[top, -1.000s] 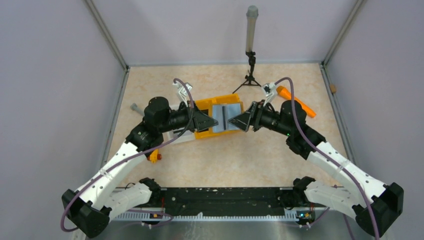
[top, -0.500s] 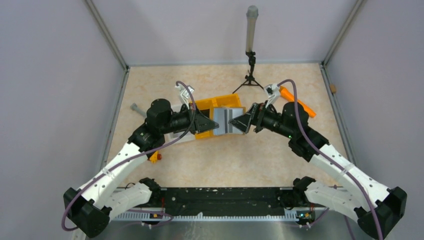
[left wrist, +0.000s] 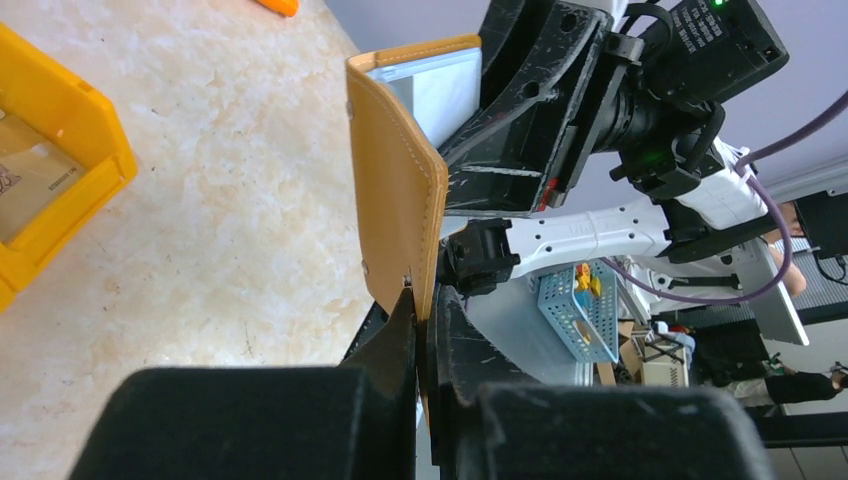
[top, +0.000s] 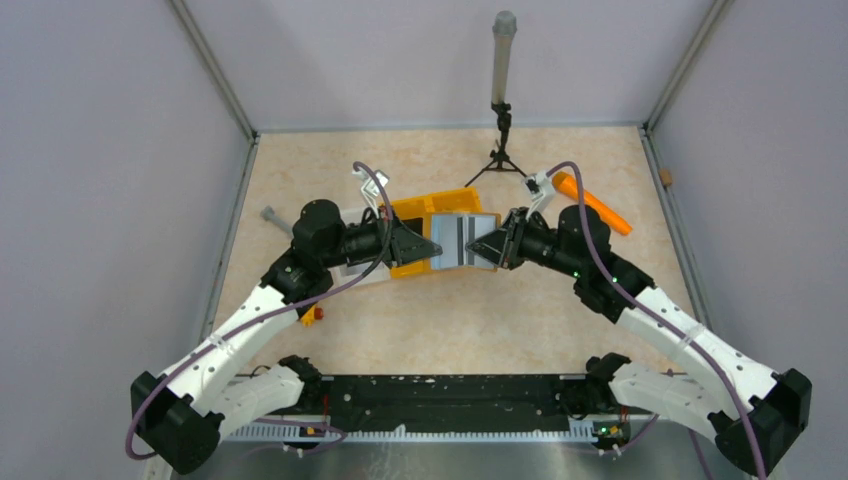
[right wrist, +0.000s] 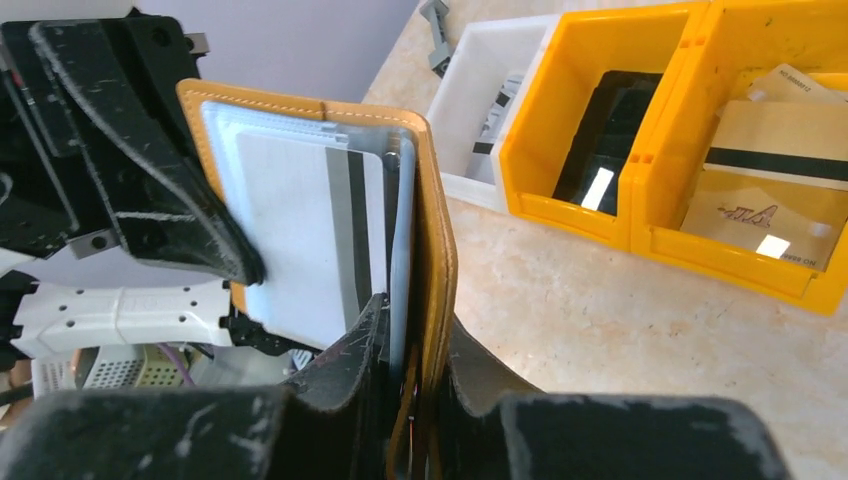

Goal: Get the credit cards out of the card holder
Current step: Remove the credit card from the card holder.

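The tan card holder (right wrist: 437, 230) hangs open above the table between my two grippers. Its outer leather face (left wrist: 395, 190) shows in the left wrist view. Pale credit cards (right wrist: 300, 230) sit in its pockets, the front one with a dark stripe; from above they read as a grey square (top: 465, 240). My left gripper (left wrist: 425, 305) is shut on the holder's left edge. My right gripper (right wrist: 410, 310) is shut on the right flap, one finger against a pale card edge, the other on the leather outside.
Two orange bins (right wrist: 600, 215) stand just behind the holder; one holds cards (right wrist: 770, 180). A white bin (right wrist: 480, 90) adjoins them. An orange stick (top: 592, 203) lies at the back right. A tripod post (top: 500, 90) stands at the back centre.
My right gripper has moved slightly left and gone from wide open to shut on the holder's right flap. The left gripper has kept its grip.
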`<state>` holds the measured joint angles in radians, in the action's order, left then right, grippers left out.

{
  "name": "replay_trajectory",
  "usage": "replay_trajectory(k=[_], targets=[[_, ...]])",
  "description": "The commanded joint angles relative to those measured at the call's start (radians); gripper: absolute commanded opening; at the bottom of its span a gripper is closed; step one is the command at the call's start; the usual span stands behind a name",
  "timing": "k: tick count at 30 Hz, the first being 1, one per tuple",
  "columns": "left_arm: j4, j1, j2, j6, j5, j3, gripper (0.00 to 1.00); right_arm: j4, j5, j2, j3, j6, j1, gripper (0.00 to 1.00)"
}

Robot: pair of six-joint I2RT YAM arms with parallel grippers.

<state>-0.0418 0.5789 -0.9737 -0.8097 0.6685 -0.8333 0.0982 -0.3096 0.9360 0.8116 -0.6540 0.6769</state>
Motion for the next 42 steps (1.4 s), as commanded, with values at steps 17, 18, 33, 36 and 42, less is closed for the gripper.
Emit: replay_trajectory(k=[17, 18, 33, 36, 42], targets=[[-0.073, -0.009, -0.021, 0.017, 0.051, -0.003, 0.24, 0.005, 0.021, -0.033, 0.012, 0.017, 0.005, 0.05], [-0.055, -0.008, -0.023, 0.025, 0.043, -0.007, 0.23, 0.003, 0.015, -0.033, 0.012, 0.017, 0.006, 0.05], [-0.065, -0.009, -0.034, 0.041, 0.062, 0.007, 0.29, 0.01, 0.012, -0.02, 0.004, 0.018, 0.004, 0.05], [-0.091, -0.009, -0.02, 0.032, 0.099, 0.01, 0.43, 0.013, 0.017, -0.019, -0.006, 0.019, -0.001, 0.05], [-0.08, -0.011, 0.011, 0.04, 0.102, 0.016, 0.29, -0.003, 0.003, -0.019, -0.023, 0.009, -0.007, 0.05]])
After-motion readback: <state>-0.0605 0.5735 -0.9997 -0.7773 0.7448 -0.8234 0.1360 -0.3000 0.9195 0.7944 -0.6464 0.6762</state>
